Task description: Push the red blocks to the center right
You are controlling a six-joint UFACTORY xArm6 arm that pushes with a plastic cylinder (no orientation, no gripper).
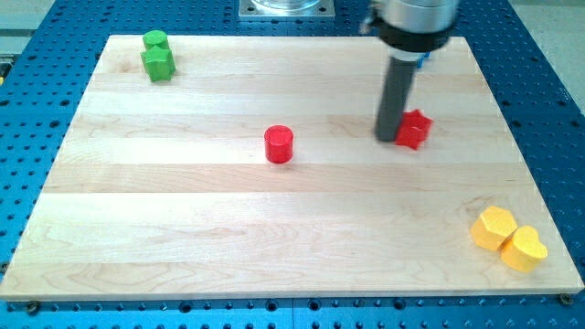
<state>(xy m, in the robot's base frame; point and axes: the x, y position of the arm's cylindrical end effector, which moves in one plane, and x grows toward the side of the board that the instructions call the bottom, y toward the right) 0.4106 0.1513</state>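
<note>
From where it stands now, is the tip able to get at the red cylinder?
Probably yes. My tip sits against the left side of the red star block, and the bare board between it and the red cylinder holds no block.

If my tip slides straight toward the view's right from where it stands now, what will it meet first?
Your tip stands right against the left side of the red star-like block, so it would meet that block first. Past it, the board looks free to the right edge, though depth is uncertain.

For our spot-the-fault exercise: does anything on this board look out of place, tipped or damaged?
Nothing stands out. Green blocks and yellow blocks sit paired in corners; the red cylinder stands upright; my tip touches the red block.
</note>
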